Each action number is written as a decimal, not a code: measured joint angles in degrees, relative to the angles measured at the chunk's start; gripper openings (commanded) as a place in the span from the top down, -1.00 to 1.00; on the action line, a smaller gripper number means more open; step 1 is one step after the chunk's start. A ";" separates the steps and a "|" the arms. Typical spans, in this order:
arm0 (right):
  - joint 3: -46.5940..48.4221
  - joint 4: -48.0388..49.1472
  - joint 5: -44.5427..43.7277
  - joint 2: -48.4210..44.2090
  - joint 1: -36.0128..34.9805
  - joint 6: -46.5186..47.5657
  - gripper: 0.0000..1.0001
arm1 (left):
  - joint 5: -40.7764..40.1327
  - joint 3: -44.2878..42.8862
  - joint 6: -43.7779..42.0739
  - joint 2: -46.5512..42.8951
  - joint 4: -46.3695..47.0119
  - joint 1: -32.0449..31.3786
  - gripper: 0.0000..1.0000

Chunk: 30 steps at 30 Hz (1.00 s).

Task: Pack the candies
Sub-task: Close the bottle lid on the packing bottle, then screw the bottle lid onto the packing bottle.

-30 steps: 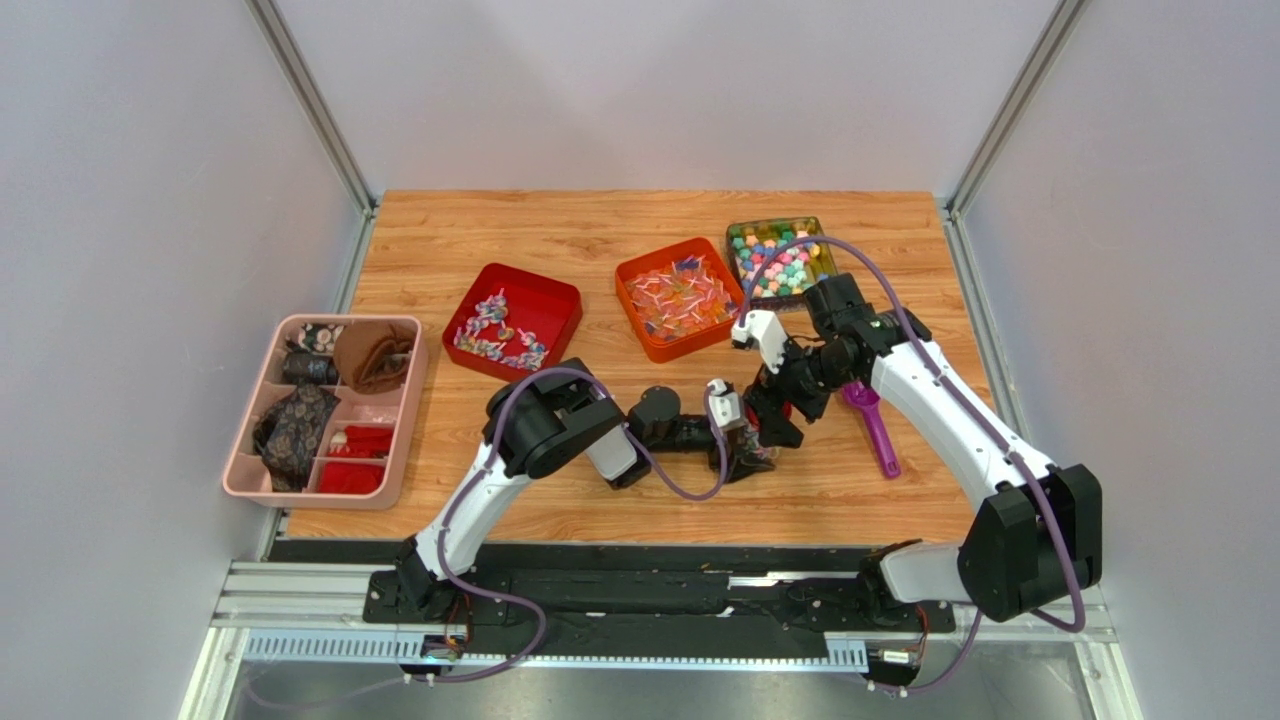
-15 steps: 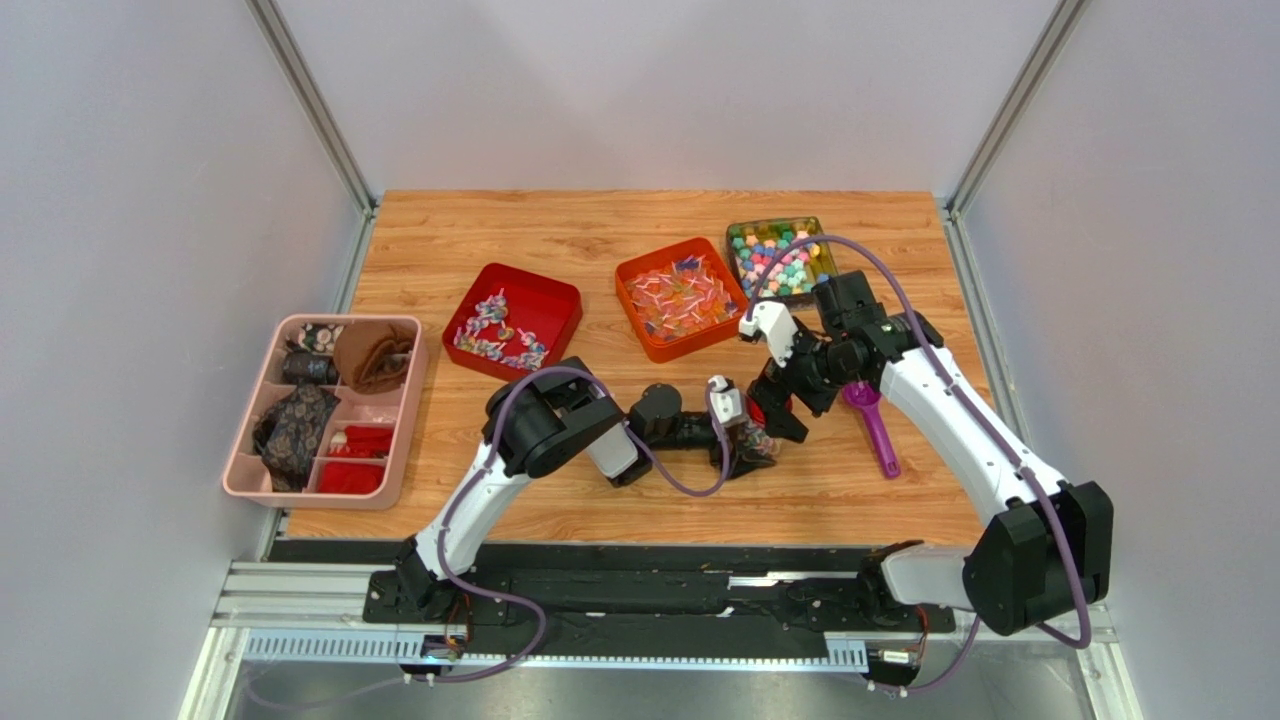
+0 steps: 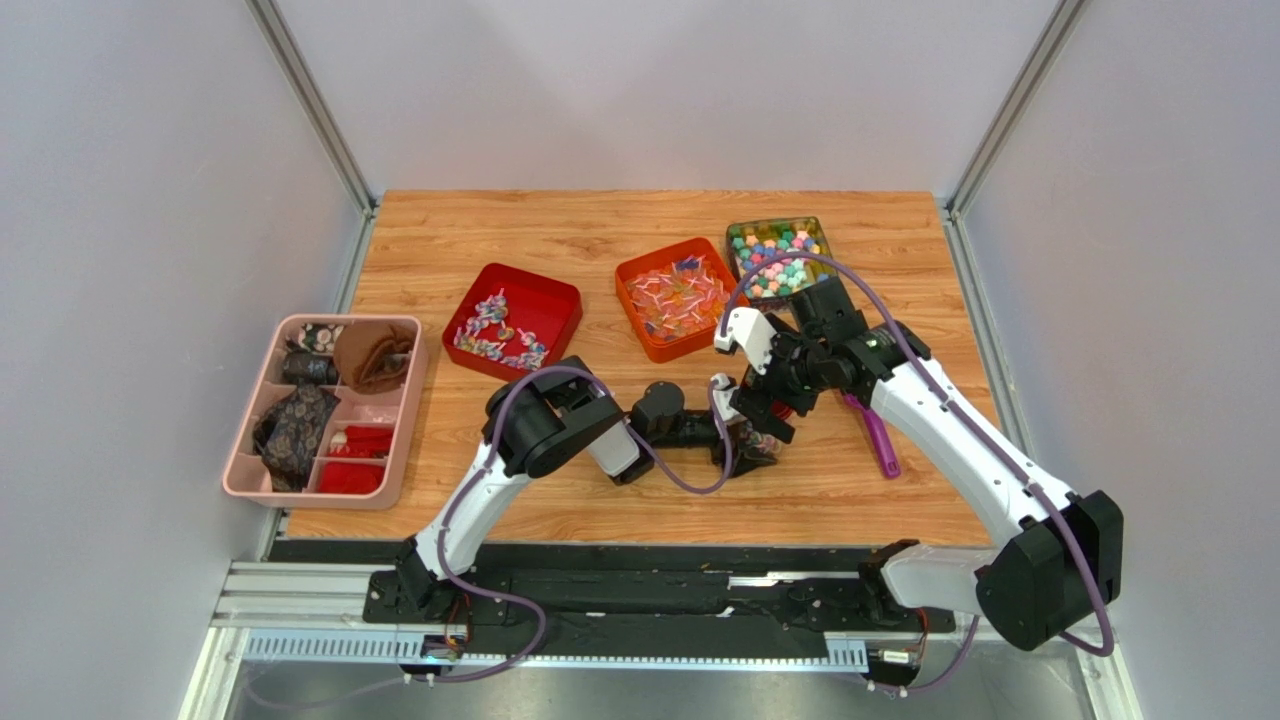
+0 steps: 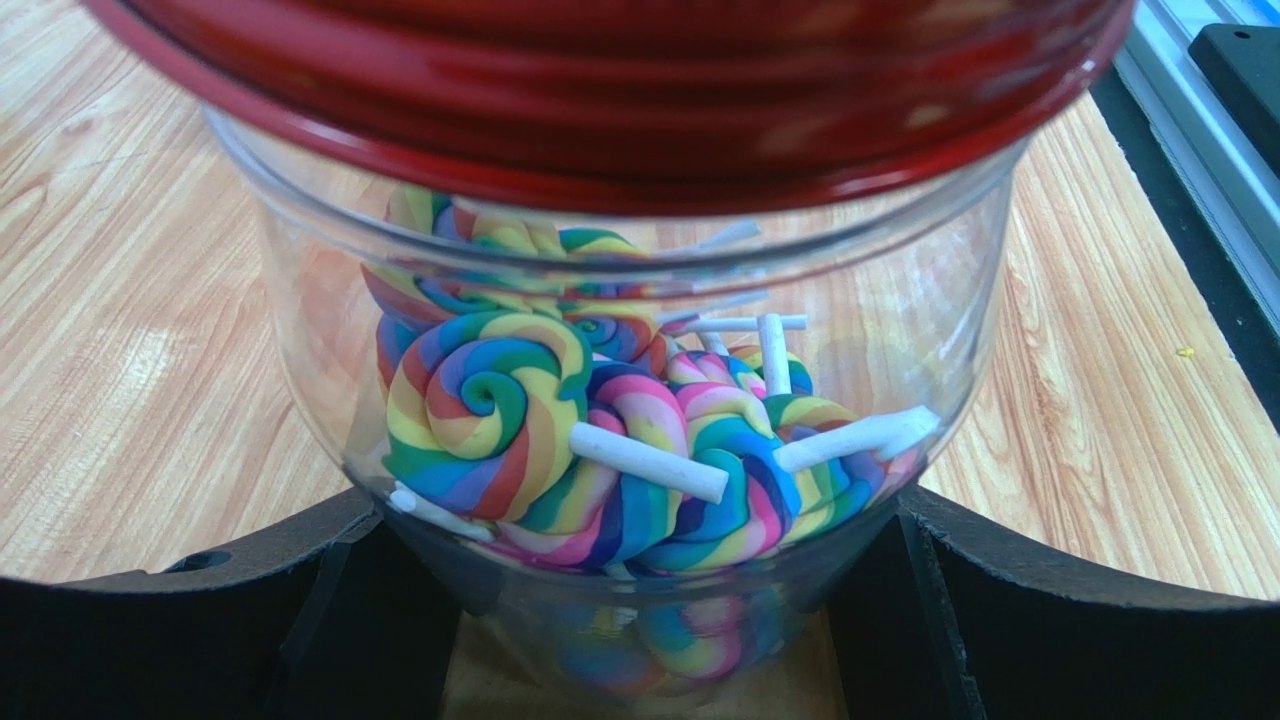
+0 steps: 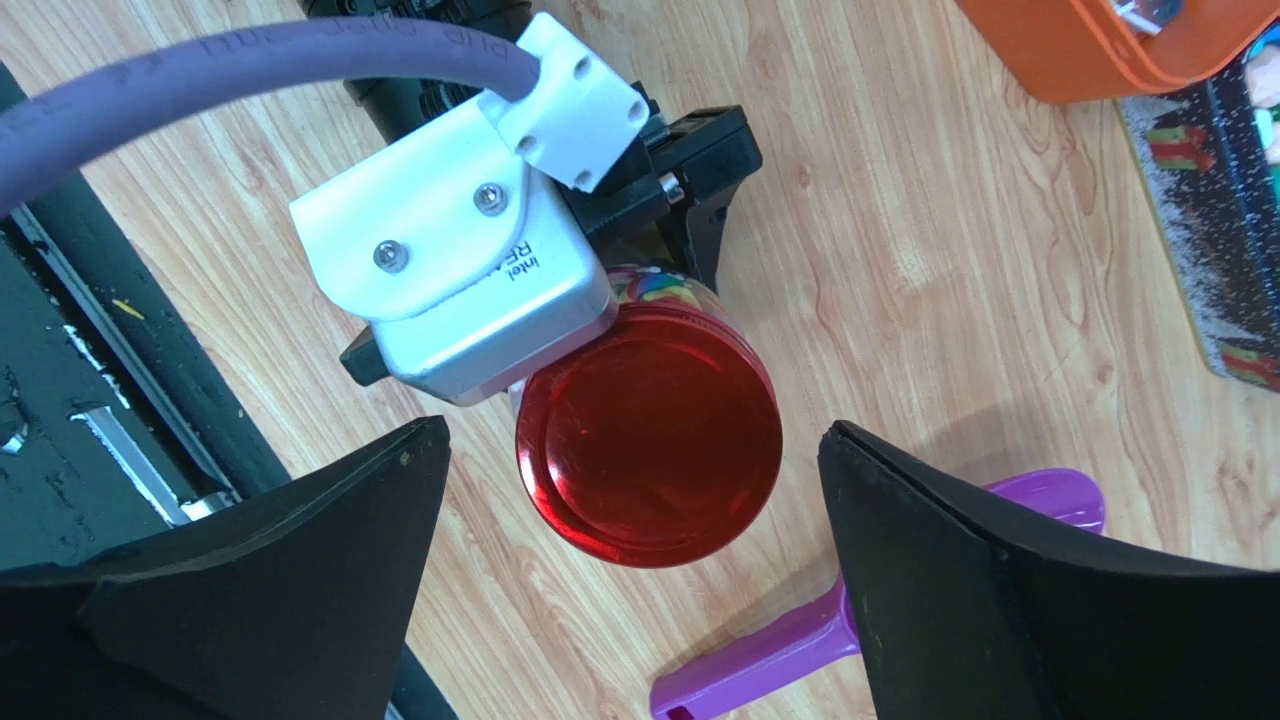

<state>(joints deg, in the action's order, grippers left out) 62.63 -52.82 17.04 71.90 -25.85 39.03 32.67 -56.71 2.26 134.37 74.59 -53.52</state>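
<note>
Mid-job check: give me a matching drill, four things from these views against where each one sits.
Things:
1. purple scoop
2. red lid
3. swirl lollipops
4. pink divided tray

Places:
a. inside the jar
b. on top of the jar
c. at the table's left edge
d. lying on the table, right of the jar

Pairs: 1-d, 2-b, 3-a, 4-c
</note>
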 measured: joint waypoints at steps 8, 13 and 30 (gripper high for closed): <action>-0.35 1.81 -2.80 0.02 -0.76 0.04 -0.81 | 0.00 -0.07 0.00 0.00 -0.09 0.00 -0.17; -1.16 2.32 -3.76 0.39 -0.76 0.04 -0.73 | 0.02 -0.07 0.00 0.00 -0.11 0.00 -0.17; -1.64 2.51 -2.60 1.18 -0.11 0.00 -0.41 | -0.26 -0.46 0.22 0.00 -0.66 0.00 -0.17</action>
<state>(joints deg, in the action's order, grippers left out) 60.99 -50.30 14.44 73.08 -25.96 39.03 32.40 -57.17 2.48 134.37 73.93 -53.52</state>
